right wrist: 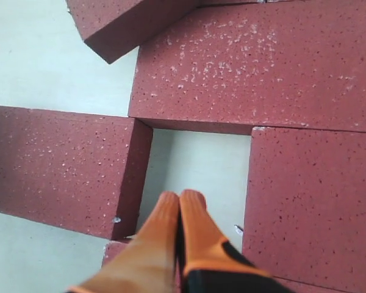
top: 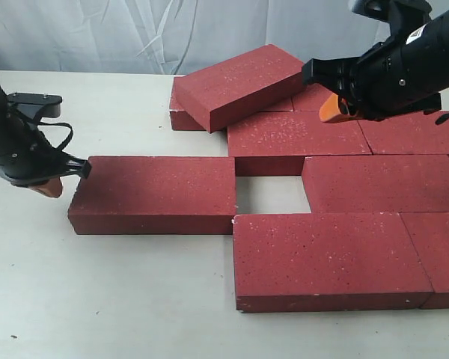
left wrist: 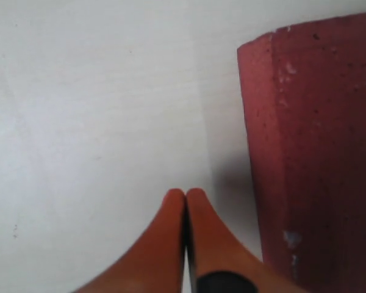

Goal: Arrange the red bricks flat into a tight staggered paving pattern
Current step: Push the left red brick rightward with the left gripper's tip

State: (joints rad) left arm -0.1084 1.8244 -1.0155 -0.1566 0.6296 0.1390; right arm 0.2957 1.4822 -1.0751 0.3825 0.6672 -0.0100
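Red bricks (top: 299, 138) lie paved toward the tabletop's (top: 120, 299) right edge, with one gap (top: 272, 194) open. The left gripper (top: 49, 187), clenched and empty just beside the loose brick (top: 156, 191), could skew and jam it by pushing off-centre. The right gripper (top: 333, 110) hovers, clenched and empty.

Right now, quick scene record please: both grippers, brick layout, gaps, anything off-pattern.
left gripper: shut, empty, beside the outer end of the left brick; contact unclear
right gripper: shut, empty, above the bricks
gap: bare table between left brick and middle-right brick
tilted brick: rests askew on bricks at the back, not flat
front brick: flat, butts its right neighbour
table: white
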